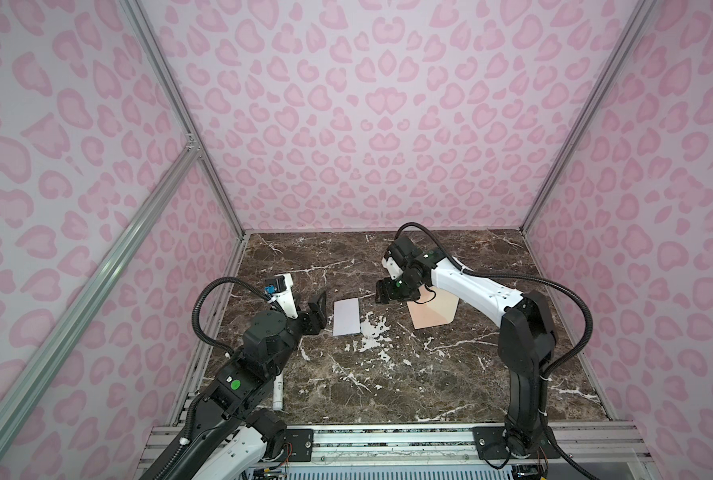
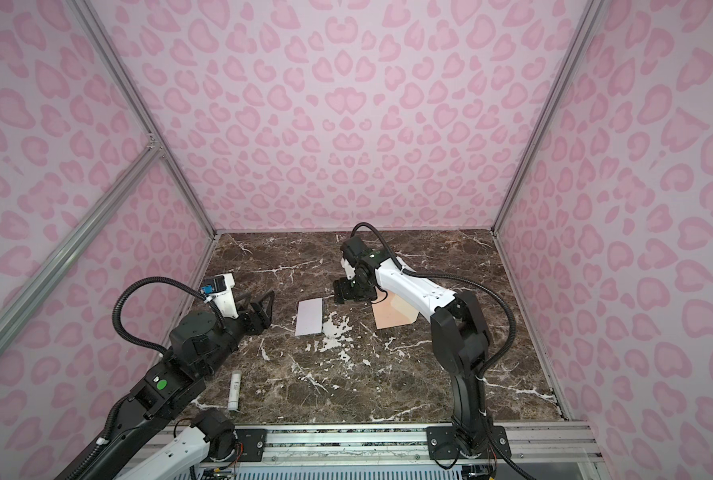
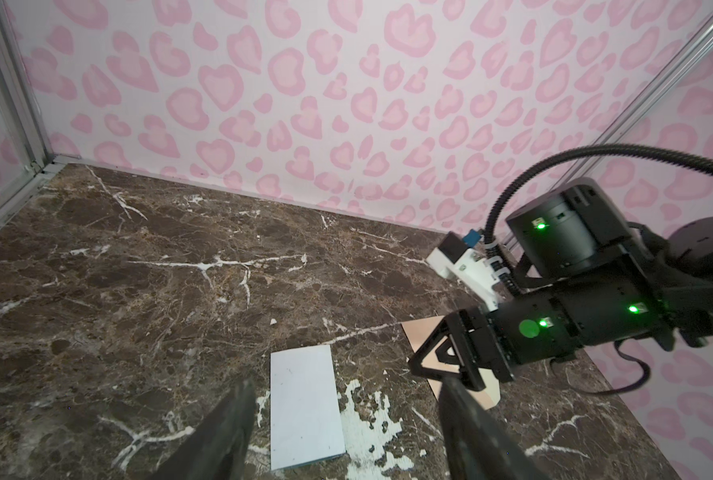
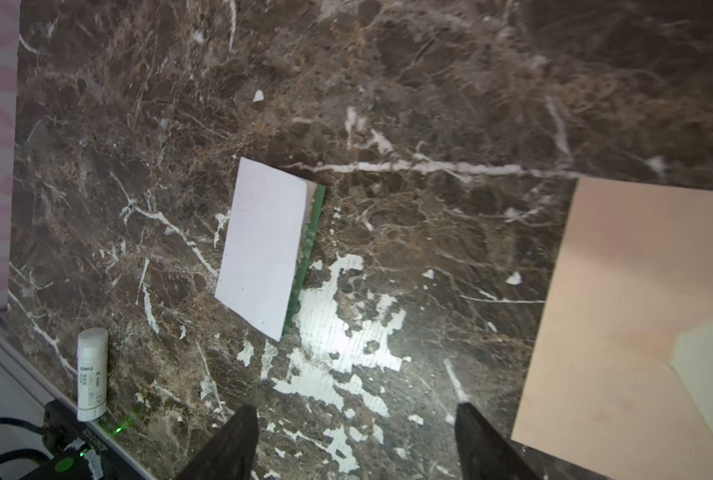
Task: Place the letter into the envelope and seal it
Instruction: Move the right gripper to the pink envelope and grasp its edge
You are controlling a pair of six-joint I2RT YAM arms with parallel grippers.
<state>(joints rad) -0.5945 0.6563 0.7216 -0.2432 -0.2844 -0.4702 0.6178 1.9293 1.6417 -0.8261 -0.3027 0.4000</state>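
Note:
The letter (image 1: 346, 318) (image 2: 310, 318) is a white card with a green edge, lying flat on the marble table in both top views. It also shows in the wrist views as the letter (image 3: 305, 407) (image 4: 263, 249). The peach envelope (image 1: 429, 313) (image 2: 392, 316) (image 4: 637, 332) lies to its right, flap open and pointing right, partly hidden under the right arm. My left gripper (image 1: 320, 301) (image 2: 263, 301) (image 3: 348, 384) hovers just left of the letter, open and empty. My right gripper (image 1: 382, 293) (image 2: 339, 293) (image 4: 357, 410) hangs open and empty above the gap between letter and envelope.
A white glue stick (image 1: 278, 392) (image 2: 235, 390) (image 4: 92, 368) lies near the front left, beside the left arm. Pink patterned walls (image 1: 367, 124) close the table on three sides. An aluminium rail (image 1: 388, 440) carrying both arm bases runs along the front edge.

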